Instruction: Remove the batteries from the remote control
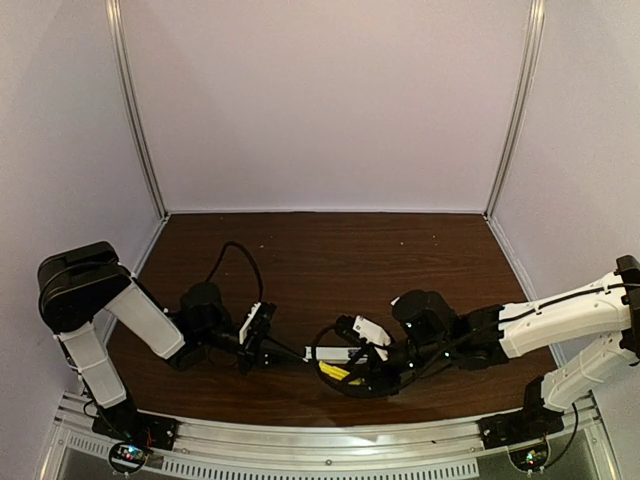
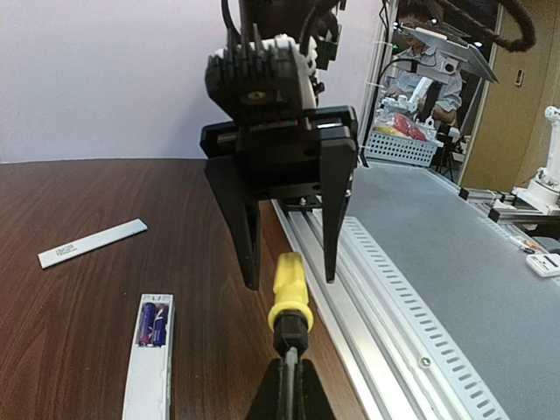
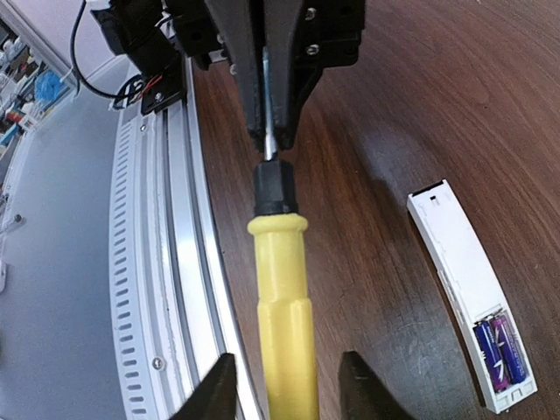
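The white remote control [image 2: 149,376] lies on the brown table with its compartment open. Two purple-blue batteries [image 2: 155,322] sit in it. They also show in the right wrist view [image 3: 500,350], at the near end of the remote control [image 3: 455,254]. My left gripper [image 2: 293,367] is shut on the metal shaft of a yellow-handled screwdriver [image 2: 290,289]. My right gripper [image 3: 284,389] is open, with one finger on each side of the yellow handle [image 3: 284,324], not pressing it. In the top view the remote control [image 1: 325,353] lies between the left gripper [image 1: 290,352] and the right gripper [image 1: 352,378].
The flat white cover strip [image 2: 92,242] lies on the table beyond the remote. A slotted aluminium rail [image 2: 376,289] runs along the table's near edge, close beside the screwdriver, and also shows in the right wrist view [image 3: 166,262]. White walls enclose the back and sides.
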You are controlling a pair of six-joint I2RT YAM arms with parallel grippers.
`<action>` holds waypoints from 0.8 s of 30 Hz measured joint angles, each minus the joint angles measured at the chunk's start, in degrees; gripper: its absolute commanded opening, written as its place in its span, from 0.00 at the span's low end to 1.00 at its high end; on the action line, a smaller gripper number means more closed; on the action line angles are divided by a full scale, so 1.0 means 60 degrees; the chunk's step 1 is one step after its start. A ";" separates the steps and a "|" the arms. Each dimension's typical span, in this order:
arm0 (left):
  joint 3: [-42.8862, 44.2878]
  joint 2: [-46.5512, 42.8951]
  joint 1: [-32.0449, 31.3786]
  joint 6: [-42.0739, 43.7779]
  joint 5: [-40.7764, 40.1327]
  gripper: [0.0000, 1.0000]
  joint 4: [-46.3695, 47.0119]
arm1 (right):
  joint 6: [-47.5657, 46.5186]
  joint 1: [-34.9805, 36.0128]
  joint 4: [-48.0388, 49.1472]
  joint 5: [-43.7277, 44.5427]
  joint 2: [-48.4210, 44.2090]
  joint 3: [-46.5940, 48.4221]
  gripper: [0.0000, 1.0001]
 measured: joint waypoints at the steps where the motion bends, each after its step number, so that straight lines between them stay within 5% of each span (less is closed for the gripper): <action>1: 0.0000 0.0000 0.0000 -0.0018 -0.0029 0.00 0.0004 | 0.0036 0.0004 0.0040 0.0117 -0.0015 0.0000 0.63; 9: 0.0022 0.0066 0.0000 -0.0386 -0.0412 0.00 0.0244 | 0.0321 0.0007 0.1049 0.1286 -0.0605 -0.0401 0.98; 24: 0.0703 0.0619 0.0000 -0.1836 -0.1031 0.00 0.0361 | 0.0667 0.0007 0.3457 0.3785 -0.1574 -0.1916 1.00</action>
